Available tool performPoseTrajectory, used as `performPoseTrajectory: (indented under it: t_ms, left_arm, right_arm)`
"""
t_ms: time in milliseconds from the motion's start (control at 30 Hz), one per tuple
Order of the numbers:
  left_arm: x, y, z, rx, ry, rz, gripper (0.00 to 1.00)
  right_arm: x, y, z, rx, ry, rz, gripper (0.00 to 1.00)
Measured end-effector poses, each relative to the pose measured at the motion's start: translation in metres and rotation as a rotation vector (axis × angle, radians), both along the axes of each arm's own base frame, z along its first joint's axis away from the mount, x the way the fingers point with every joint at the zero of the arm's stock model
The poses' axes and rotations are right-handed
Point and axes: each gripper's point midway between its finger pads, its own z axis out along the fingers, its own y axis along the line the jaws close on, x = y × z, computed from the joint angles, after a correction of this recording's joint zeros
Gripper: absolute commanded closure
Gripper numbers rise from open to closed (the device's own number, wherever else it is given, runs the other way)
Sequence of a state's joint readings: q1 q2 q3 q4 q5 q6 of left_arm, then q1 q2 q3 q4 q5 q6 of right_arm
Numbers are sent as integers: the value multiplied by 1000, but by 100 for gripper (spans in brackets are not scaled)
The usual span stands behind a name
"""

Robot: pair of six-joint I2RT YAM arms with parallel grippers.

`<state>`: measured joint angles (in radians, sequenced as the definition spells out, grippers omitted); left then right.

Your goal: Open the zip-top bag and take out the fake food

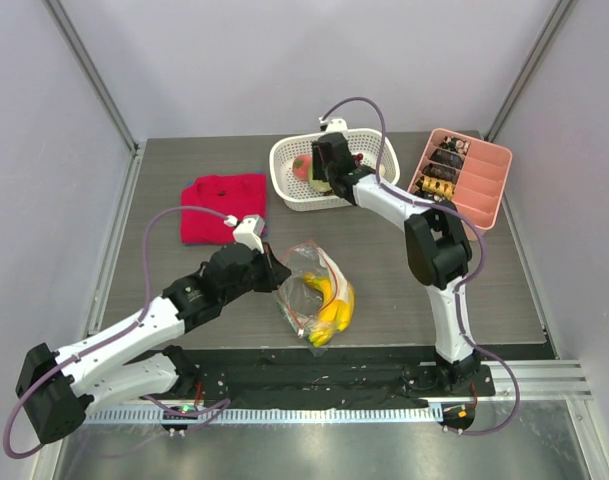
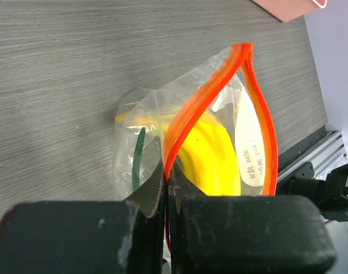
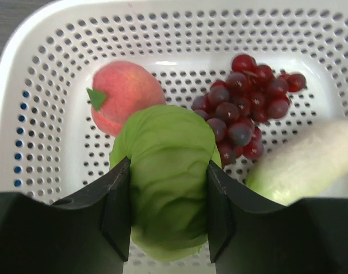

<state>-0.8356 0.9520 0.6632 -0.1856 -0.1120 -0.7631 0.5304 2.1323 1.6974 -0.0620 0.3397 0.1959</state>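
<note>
The clear zip-top bag [image 1: 309, 285] lies on the table in front of the arms, its orange-red zipper strip [image 2: 203, 101] gaping open. Yellow bananas [image 2: 211, 162] show inside it. My left gripper [image 2: 167, 178] is shut on the bag's edge right at the zipper. Over the white basket [image 3: 42, 74], my right gripper [image 3: 168, 191] is shut on a green round cabbage piece [image 3: 168, 137]. In the basket lie a pink-red peach [image 3: 125, 94], dark red grapes [image 3: 242, 105] and a white radish-like piece [image 3: 305, 162].
The white perforated basket [image 1: 284, 190] stands at the back centre. A pink divided tray [image 1: 484, 195] with dark pieces sits to its right. A red cloth [image 1: 222, 208] lies at the back left.
</note>
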Motion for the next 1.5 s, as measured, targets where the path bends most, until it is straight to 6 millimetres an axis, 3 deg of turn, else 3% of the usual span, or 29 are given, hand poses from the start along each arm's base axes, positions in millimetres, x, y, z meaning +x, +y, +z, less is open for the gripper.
performPoseTrajectory:
  t_ms: [133,233,400,500,567,667,733,867,900,967,1067,1233,1367,1500]
  left_arm:
    - [-1,1,-2,9,6,-1,100]
    - [0,0,-4,13,9,-1,100]
    - [0,0,-8,26,14,-4,100]
    - [1,-1,-11,35,18,-8,100]
    - [1,-2,-11,36,21,-12,100]
    - [1,-5,-11,31,25,-23,100]
    - [0,-8,-11,25,26,-33,100]
    - [0,-15,-7,7,29,-58,100]
    - [0,-16,-5,1,28,-63,100]
    - [0,-21,-2,-12,28,-75,100]
    - [2,-30,1,-38,30,-98,100]
    - [4,-48,-3,-67,59,-129,100]
    - [2,-54,-4,-76,67,-144,100]
    - [1,-56,-1,-88,65,-144,100]
  right_arm:
    - [13,11,5,1,1,16,20]
    - [18,15,10,-10,12,19,1]
    - [12,7,16,-47,52,-3,1]
    - [-6,-4,20,-74,96,-24,1]
    - [-30,-17,31,-90,123,-46,1]
    - [-84,-28,66,-89,121,-42,8]
    - [-128,-25,93,-70,90,-2,16]
    - [-237,4,149,7,22,191,34]
    - [-261,9,158,34,17,243,44]
    - [-292,5,164,73,31,299,52]
    - [-312,-9,149,99,78,314,64]
    - [-339,-8,80,45,225,373,65]
    - [-342,-3,41,-18,300,381,69]
    - [-338,6,21,-39,325,385,80]
